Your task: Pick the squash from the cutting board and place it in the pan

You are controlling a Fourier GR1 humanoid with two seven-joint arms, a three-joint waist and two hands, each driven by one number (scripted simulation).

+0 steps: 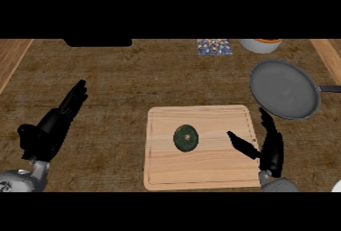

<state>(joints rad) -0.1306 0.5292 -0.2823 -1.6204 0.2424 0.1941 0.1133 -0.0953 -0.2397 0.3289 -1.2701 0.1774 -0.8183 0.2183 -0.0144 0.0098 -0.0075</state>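
Sitting near the middle of the cutting board, the squash is what you need to reach: a small, dark green, roundish thing seen from above, with a paler spot at its centre and nothing touching it. It looks only slightly taller than wide from here, so you have no real long axis to line up with, and the approach direction matters more than the wrist angle. Your right hand is plainly the nearer one; it hangs over the board's right edge with its fingers straight and pointing away from you and the thumb splayed out towards the squash, holding nothing. The squash lies to the left of that hand and a little farther from you, with bare board between the thumb tip and the squash. Your left hand is off the board on the brown counter, well apart from the squash, fingers straight and empty, so leave it where it is. The pan waits beyond the board's far right corner, its rim just reaching that corner and its handle running off to the right. Judging from this, you go left first for the grasp, then carry back right and away from you to the pan.
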